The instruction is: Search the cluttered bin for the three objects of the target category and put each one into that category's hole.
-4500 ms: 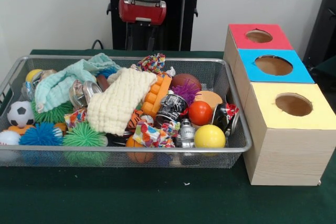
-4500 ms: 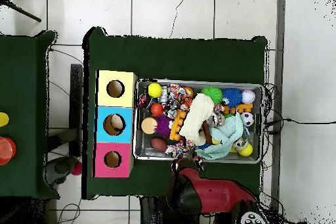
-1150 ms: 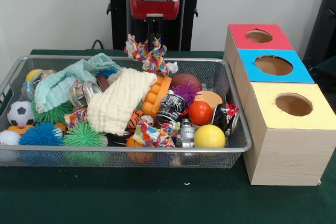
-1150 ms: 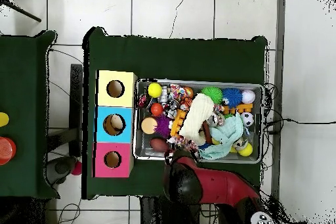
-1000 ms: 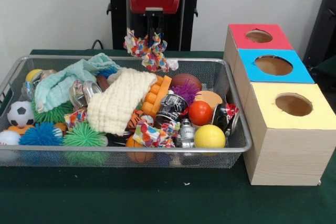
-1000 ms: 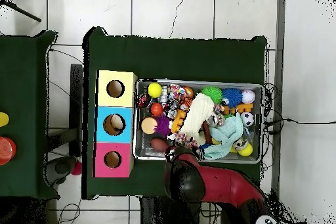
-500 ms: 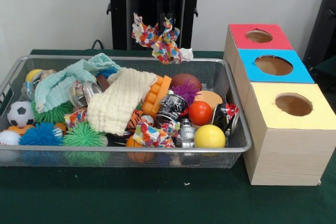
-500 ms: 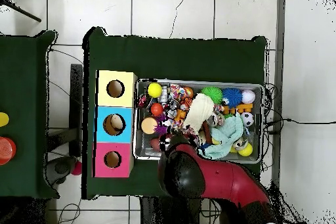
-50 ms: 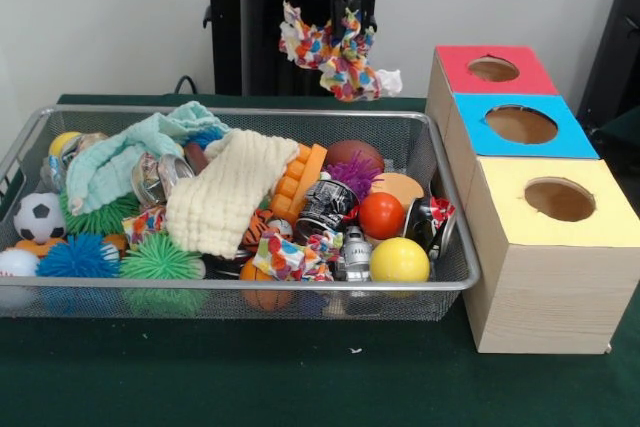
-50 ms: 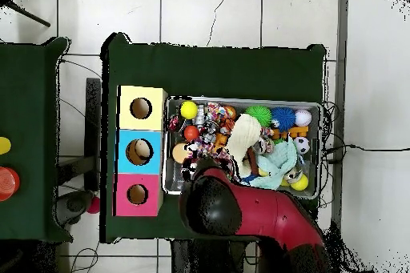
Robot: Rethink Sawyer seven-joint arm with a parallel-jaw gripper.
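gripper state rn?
Gripper: shut on the multicoloured patterned wrapper, which hangs clear above the wire bin.

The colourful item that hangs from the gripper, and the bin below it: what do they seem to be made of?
The colourful item looks like crumpled printed paper or thin wrapper: it droops in ragged, creased flaps with a multicolour pattern. The gripper is shut on it. The bin appears to be silvery metal wire mesh with a smooth rim; the toys show through its walls.

Arm (image 10: pixel 256 218) raised, fingers (image 9: pixel 345 9) apparently clamped
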